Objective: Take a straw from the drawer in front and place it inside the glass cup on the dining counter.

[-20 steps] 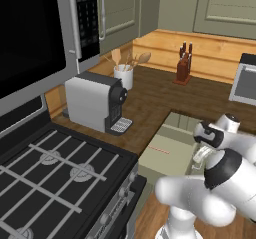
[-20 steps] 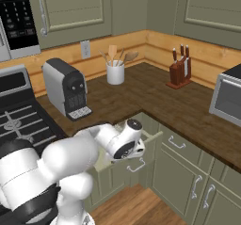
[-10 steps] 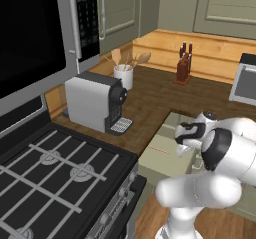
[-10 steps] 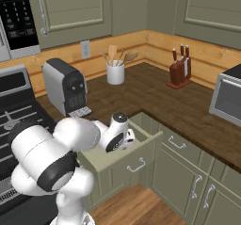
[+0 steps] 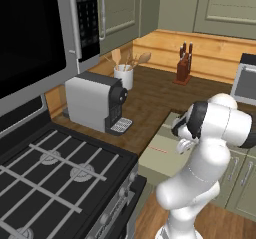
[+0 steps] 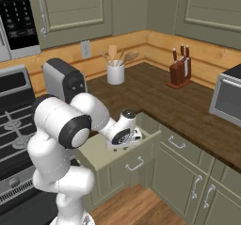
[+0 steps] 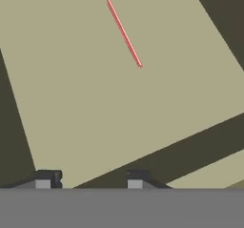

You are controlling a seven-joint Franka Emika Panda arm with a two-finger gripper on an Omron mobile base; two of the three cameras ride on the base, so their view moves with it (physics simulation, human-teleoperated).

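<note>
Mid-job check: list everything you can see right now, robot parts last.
straw: one, pinkish-red, bent near one end, lying on the drawer floor.
drawer: one, sage-green front, beige inside, pulled open.
coffee machine: one, grey and black, on the worktop.
utensil crock: one, white, holding wooden utensils, at the back wall.
knife block: one, brown, near the back wall.
stove: one, black, left of the worktop.
gripper: one, dark fingertips apart, above the drawer, nothing between them.
</note>
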